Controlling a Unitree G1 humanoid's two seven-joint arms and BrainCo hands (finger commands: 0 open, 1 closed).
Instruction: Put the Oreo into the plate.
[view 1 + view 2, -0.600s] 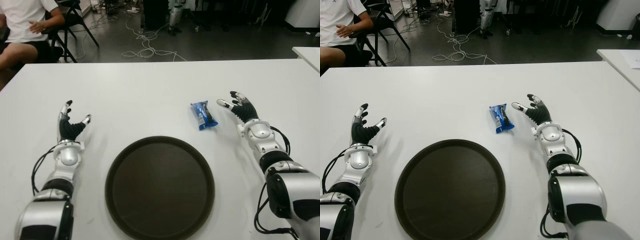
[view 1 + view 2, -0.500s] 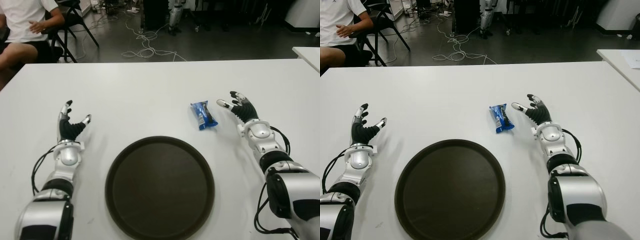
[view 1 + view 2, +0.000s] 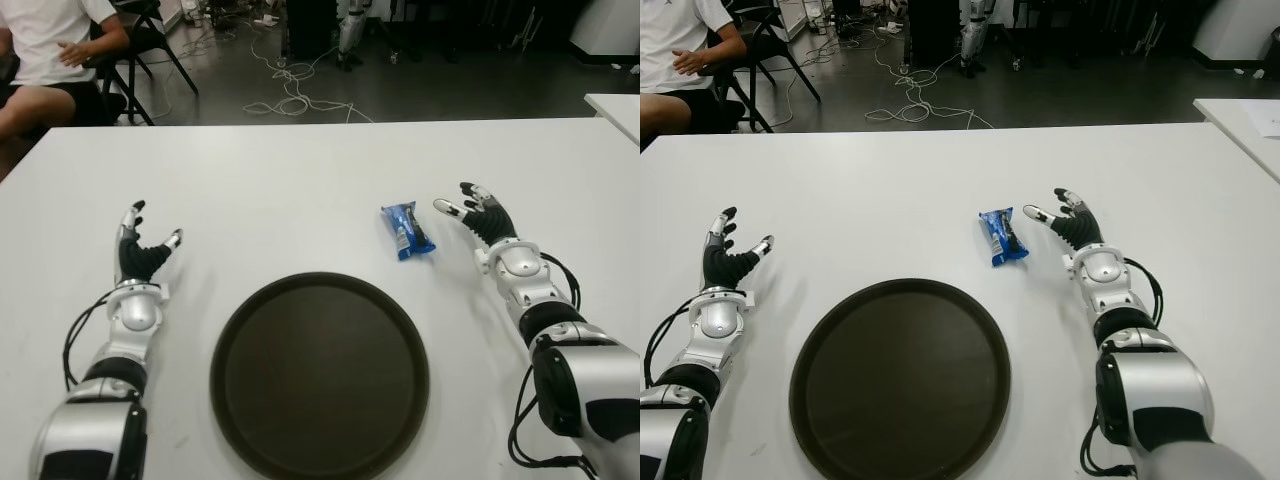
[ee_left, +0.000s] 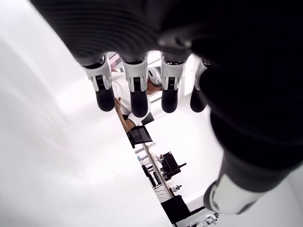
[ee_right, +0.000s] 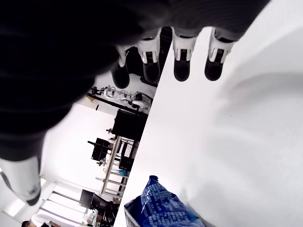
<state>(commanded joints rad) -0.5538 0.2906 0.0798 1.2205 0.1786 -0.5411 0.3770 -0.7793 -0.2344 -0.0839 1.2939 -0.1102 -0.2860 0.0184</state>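
Blue and crinkled, the small Oreo packet [image 3: 407, 229] lies flat on the white table [image 3: 300, 180], just beyond the far right edge of the round dark plate [image 3: 320, 375] and not touching it. Its long axis runs roughly away from the robot, tilted a little so the near end points toward the robot's right side.

Just to the right of the packet sits the right hand [image 3: 482, 220], close beside it but apart, with a strip of bare table between. That hand is released: its fingers [image 5: 182, 66] are spread and straight, holding nothing, and the thumb points toward the packet. From the right wrist view the blue wrapper shows near the palm side of the hand, with the fingers ending well short of it.

The packet therefore lies toward the robot's left of this hand, and the right hand is much the nearer of the two. A short sideways reach would likely bring the fingers across the packet's narrow width, which looks like the easier way to pinch it.

The left hand [image 3: 141, 255] shows well apart on the other side of the plate, also relaxed with fingers extended and empty.

Beyond the table a seated person [image 3: 55, 50] in a white shirt is partly visible, with cables [image 3: 290, 95] on the dark floor.
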